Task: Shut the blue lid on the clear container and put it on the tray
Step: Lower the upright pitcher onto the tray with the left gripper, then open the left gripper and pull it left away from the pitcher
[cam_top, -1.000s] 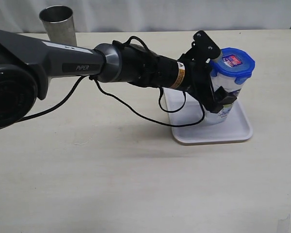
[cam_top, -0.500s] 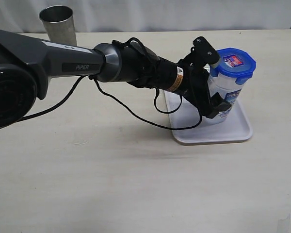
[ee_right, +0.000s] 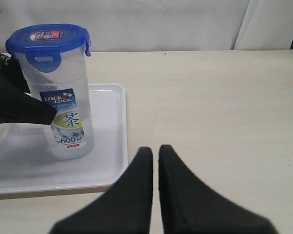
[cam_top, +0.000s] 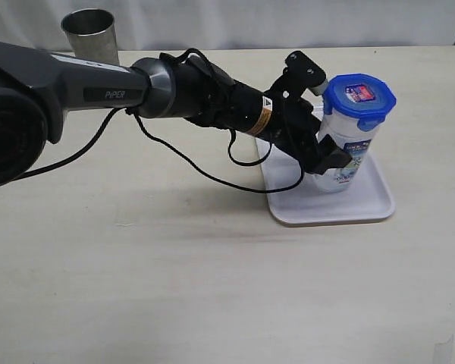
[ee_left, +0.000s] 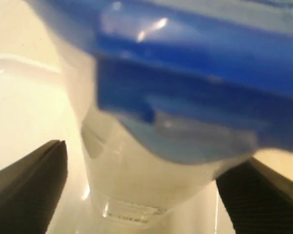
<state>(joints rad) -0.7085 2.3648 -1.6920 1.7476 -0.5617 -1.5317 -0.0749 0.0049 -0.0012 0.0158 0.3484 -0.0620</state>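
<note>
The clear container [cam_top: 343, 163] stands upright on the white tray [cam_top: 368, 208], with the blue lid [cam_top: 359, 96] sitting on its top. My left gripper [cam_top: 330, 121] reaches in from the left, open, one finger on each side of the container's body. In the left wrist view the container [ee_left: 151, 180] fills the space between the jaws under the lid [ee_left: 200, 83], and a strip of tray shows beside one finger [ee_left: 34, 180]. My right gripper [ee_right: 155, 148] is shut and empty over bare table, apart from the tray [ee_right: 107, 146], facing the container [ee_right: 63, 112] and lid [ee_right: 48, 38].
A grey metal cup [cam_top: 91, 34] stands at the far left of the table. The left arm and its loose black cable [cam_top: 212, 171] stretch across the middle. A pale wall or curtain [cam_top: 250, 19] closes the far edge.
The left arm has drawn back a little to the left, and its fingers sit less deep around the container. The container stays on the tray and has shifted slightly left. The right gripper is unmoved.
</note>
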